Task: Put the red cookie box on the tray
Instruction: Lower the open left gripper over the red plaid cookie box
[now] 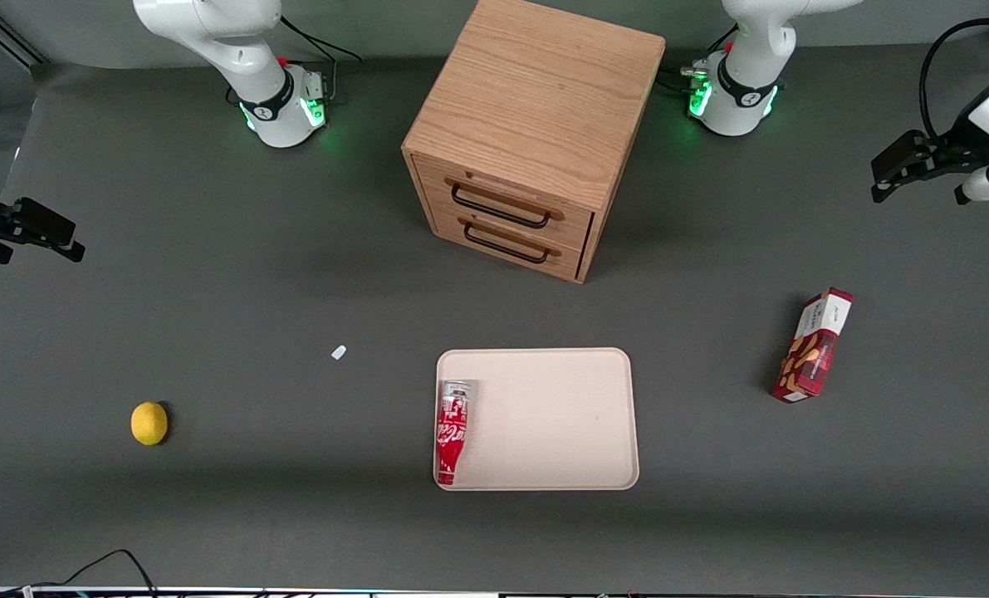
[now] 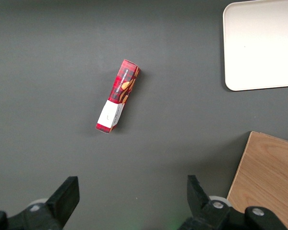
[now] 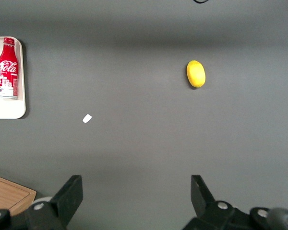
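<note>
The red cookie box [image 1: 813, 345] lies on the dark grey bench [image 1: 212, 316], toward my working arm's end. It is not on the tray. It sits a bit slanted, with its white part [image 2: 110, 114] at one end and its cookie pictures [image 2: 126, 87] at the other. Nothing touches it.

My hand [image 1: 897, 176] is up in the air, well apart from the box and farther from the front camera than it. My two black fingers [image 2: 65, 196] are spread wide, and there is nothing between them. I am not holding anything.

The tray [image 1: 560, 415] is pale cream with round corners. It lies flat on the bench near the middle, well apart from the box. A red cola bottle [image 1: 452, 431] with white letters lies on its side in the tray, right along the tray's edge that faces the parked arm's end. The rest of the tray is bare.

A wooden cabinet [image 1: 527, 124] with two drawers stands on the bench, farther from the front camera than the tray. Both drawers have dark handles [image 1: 498, 209] and are closed.

A yellow lemon [image 1: 149, 423] sits toward the parked arm's end of the bench. A tiny white scrap [image 1: 339, 352] lies on the bench between the lemon and the tray.
</note>
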`<state>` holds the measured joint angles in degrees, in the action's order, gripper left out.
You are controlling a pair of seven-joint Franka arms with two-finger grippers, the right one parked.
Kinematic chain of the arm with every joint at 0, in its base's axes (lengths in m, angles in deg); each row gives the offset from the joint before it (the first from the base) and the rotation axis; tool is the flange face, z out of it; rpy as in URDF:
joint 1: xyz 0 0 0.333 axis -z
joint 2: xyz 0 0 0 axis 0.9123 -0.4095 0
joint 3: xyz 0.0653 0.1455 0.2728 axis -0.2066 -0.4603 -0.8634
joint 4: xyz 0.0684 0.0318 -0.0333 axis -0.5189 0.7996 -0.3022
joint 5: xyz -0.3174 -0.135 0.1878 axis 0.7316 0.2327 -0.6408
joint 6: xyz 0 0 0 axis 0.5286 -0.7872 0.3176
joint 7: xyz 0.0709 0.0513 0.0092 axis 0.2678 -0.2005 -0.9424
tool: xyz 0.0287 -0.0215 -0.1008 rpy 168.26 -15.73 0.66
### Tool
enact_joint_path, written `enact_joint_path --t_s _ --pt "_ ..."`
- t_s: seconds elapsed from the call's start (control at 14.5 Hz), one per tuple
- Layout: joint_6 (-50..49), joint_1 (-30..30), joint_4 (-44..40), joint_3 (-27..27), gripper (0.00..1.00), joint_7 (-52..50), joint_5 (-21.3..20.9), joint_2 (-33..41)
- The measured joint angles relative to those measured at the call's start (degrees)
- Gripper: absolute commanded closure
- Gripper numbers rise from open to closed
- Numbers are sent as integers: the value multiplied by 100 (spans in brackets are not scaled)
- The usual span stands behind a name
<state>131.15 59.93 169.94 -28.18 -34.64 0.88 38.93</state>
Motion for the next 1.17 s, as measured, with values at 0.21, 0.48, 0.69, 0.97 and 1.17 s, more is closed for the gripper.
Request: enact_joint_path --t_s 0.21,0.48,0.69,0.97,1.17 --pt "6 0 0 2 0 0 0 0" --pt "12 -8 7 -4 0 19 -5 -24" --pt "16 -47 69 -9 0 224 -57 -224" --pt "442 -131 138 -26 0 780 -138 -889" --pt "1186 -216 296 -81 0 1289 -236 -1435"
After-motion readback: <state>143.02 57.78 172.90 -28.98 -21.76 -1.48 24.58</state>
